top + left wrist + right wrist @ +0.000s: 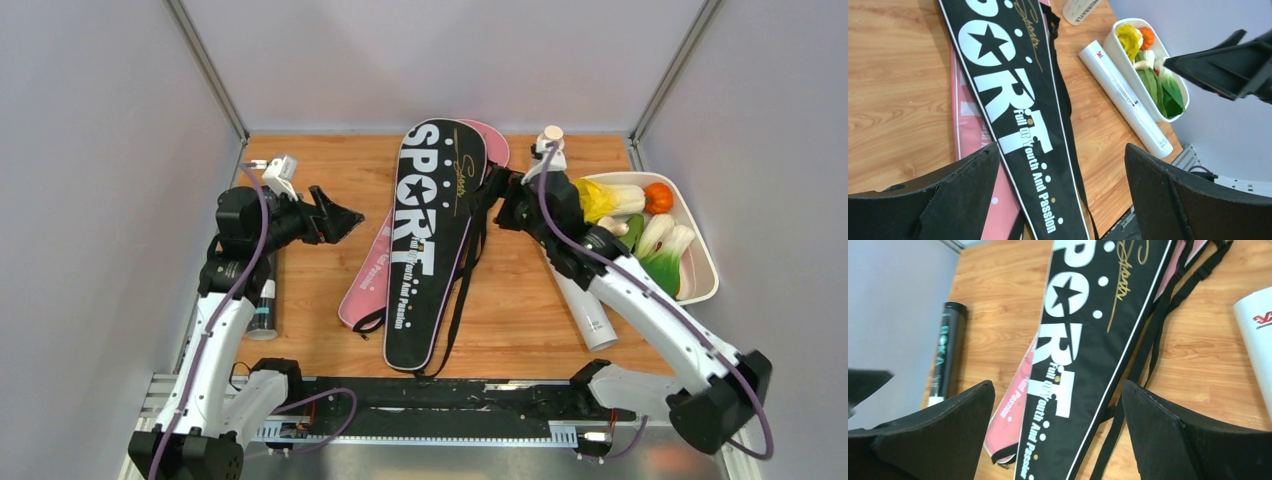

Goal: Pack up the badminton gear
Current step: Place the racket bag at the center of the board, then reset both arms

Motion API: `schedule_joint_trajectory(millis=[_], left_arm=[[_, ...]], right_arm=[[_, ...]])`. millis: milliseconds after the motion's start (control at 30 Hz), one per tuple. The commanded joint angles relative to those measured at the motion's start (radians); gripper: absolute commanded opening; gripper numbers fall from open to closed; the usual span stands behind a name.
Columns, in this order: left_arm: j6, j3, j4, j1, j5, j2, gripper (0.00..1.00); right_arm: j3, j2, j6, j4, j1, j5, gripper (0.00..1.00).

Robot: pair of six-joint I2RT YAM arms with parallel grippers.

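A black "SPORT" racket bag (430, 240) lies lengthwise mid-table, on top of a pink bag (362, 285). My left gripper (340, 215) hovers open just left of the bags, nothing between its fingers. In the left wrist view the black bag (1013, 100) and pink bag (968, 130) pass under the left gripper (1060, 165). My right gripper (492, 195) hangs open at the black bag's right edge, empty. Below the right gripper (1058, 400) lie the black bag (1088, 330) and its straps. A black tube (263, 305) lies far left. A white tube (585, 310) lies right, partly under the right arm.
A white tray (708, 262) of toy vegetables stands at the right edge. A small white bottle with a beige cap (550, 140) stands at the back, behind the right wrist. Grey walls close in on three sides.
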Motion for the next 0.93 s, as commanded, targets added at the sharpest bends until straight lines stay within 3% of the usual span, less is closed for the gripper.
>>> schedule_joint_trajectory(millis=[0,367,900], left_arm=[[0.020,0.033,0.018,-0.003,0.047,-0.039,0.99],[0.011,0.000,-0.027,-0.003,-0.025,-0.152,0.99],[-0.012,0.005,-0.031,-0.003,-0.027,-0.166,0.99]], right_arm=[[0.011,-0.153,-0.066,-0.104,0.012,-0.024,1.00],[-0.052,-0.337,-0.043,-0.137,0.011,-0.053,1.00],[-0.087,-0.396,-0.025,-0.133,0.011,-0.067,1.00]])
